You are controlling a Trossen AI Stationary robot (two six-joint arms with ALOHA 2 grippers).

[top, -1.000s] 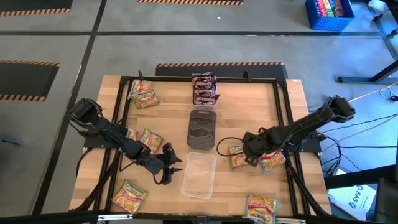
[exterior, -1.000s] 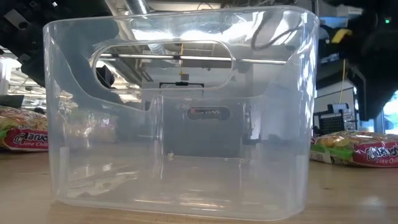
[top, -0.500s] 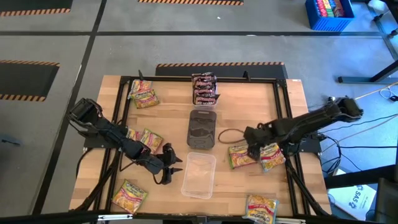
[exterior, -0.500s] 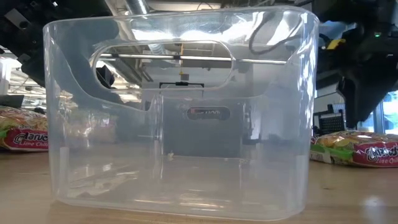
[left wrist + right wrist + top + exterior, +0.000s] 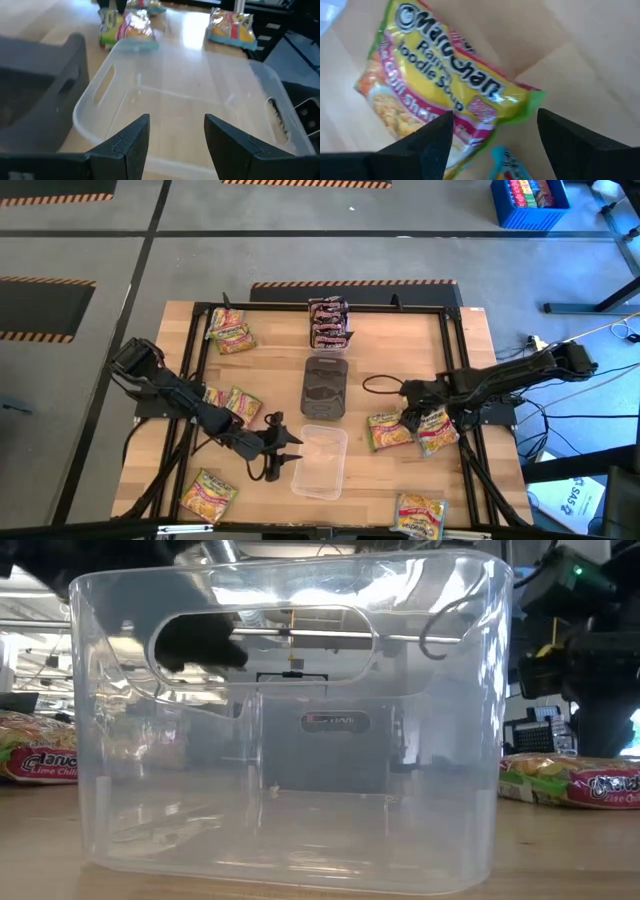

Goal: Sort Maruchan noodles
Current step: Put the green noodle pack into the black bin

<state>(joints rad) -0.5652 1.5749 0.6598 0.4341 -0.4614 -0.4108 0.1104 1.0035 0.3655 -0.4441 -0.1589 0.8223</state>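
Note:
Maruchan noodle packets lie flat about the table. My right gripper [image 5: 408,418] [image 5: 492,117] is open, above a yellow-pink packet with green edges [image 5: 445,95] [image 5: 388,430]. A second such packet [image 5: 436,430] lies beside it. Others lie at the far left [image 5: 232,332], at mid-left [image 5: 230,402], at the near left [image 5: 208,493] and at the near right [image 5: 420,513]. Dark brown-red packets [image 5: 328,322] stand stacked in a clear tray at the far middle. My left gripper [image 5: 285,445] [image 5: 175,120] is open at the left side of an empty clear tray [image 5: 320,462] [image 5: 190,100].
A dark grey bin stands between the two trays. A black frame [image 5: 455,360] runs round the work area. In the low view the empty tray [image 5: 290,720] fills the foreground, with packets on both sides [image 5: 40,755] [image 5: 575,780].
My right gripper has drawn back a little toward the table's right and far side, and the packet under it now shows more fully. My left gripper has moved toward the empty clear tray and now shows dark through the tray's handle hole in the low view.

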